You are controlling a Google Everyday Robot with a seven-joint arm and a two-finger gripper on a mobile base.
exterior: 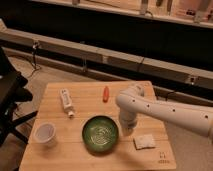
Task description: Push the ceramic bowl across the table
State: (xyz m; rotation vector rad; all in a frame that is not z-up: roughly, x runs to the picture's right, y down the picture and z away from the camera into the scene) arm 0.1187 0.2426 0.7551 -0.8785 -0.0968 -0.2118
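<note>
The ceramic bowl (100,133), dark green and glossy with pale swirls inside, sits on the light wooden table (90,100) near its front middle. My white arm reaches in from the right and bends down over the table. My gripper (127,131) hangs just to the right of the bowl's rim, close beside it. I cannot tell whether it touches the rim.
A small translucent white cup (45,134) stands at the front left. A white tube (66,101) lies at the back left. An orange carrot-like item (105,93) lies at the back middle. A pale sponge (144,141) lies at the front right. A dark chair (10,95) stands left of the table.
</note>
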